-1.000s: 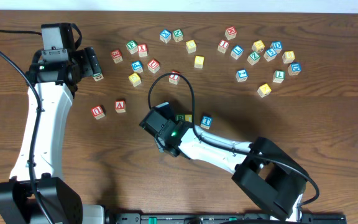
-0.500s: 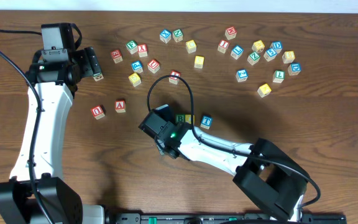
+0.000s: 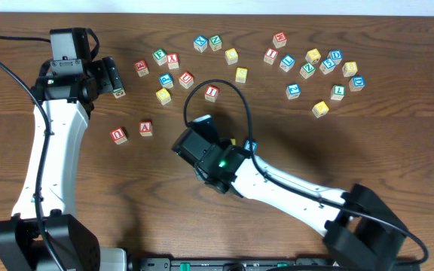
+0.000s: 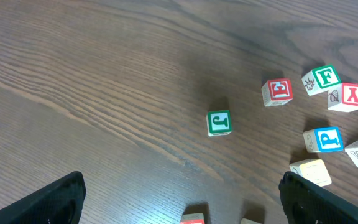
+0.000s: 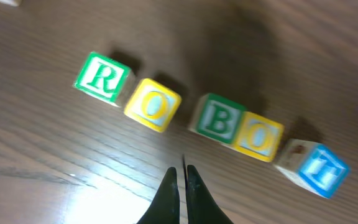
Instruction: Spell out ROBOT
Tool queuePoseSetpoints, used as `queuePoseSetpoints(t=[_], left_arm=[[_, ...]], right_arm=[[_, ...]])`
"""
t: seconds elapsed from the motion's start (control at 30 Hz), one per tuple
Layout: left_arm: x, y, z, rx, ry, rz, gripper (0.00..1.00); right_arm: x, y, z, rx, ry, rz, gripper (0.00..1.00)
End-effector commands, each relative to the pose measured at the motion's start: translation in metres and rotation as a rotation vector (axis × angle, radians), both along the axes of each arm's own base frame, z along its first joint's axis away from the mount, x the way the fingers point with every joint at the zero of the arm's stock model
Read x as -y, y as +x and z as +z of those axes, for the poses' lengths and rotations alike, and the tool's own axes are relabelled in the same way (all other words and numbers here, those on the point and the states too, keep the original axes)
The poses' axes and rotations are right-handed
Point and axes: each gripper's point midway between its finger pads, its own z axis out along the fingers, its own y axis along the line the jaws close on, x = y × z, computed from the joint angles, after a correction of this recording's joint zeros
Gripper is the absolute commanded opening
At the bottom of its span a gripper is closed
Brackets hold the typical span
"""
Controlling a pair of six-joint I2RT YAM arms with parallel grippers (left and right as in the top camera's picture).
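Five cubes (image 5: pixel 216 121) lie in a row — spelling ROBOT

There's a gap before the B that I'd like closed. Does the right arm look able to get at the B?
Probably yes. Its fingers, shut, hang just short of the row, near the gap between the first O and the B, with nothing in the way.

A robotics lab bench, not a home — two white-and-black jointed robot arms (image 3: pixel 51 158) rise from the near edge of a dark brown wood-grain table (image 3: pixel 398 150), a black cable (image 3: pixel 224 83) looping loose, small painted wooden letter cubes (image 3: pixel 294 90) scattered toward its far edge.
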Motion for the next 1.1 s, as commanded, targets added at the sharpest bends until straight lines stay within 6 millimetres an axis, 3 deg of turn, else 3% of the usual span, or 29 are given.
queuePoseSetpoints(t=[0.0, 0.2, 0.37, 0.63, 0.93, 1.07], left_arm=[[-0.001, 0.002, 0.009, 0.025, -0.001, 0.009, 0.98], [-0.001, 0.002, 0.009, 0.025, -0.001, 0.009, 0.98], [-0.001, 0.002, 0.009, 0.025, -0.001, 0.009, 0.98], [-0.001, 0.002, 0.009, 0.025, -0.001, 0.009, 0.98], [-0.001, 0.003, 0.009, 0.025, -0.001, 0.009, 0.98], [-0.001, 0.003, 0.009, 0.025, -0.001, 0.009, 0.98]], right_arm=[[0.027, 0.02, 0.018, 0.061, -0.031, -0.098, 0.01], [0.073, 0.032, 0.01, -0.001, -0.065, -0.268, 0.01], [0.097, 0.037, 0.006, -0.028, -0.083, -0.357, 0.01], [0.115, 0.04, 0.002, -0.018, -0.113, -0.408, 0.01], [0.13, 0.016, -0.029, -0.093, -0.128, -0.467, 0.01], [0.129, 0.016, -0.03, -0.089, -0.121, -0.469, 0.01]])
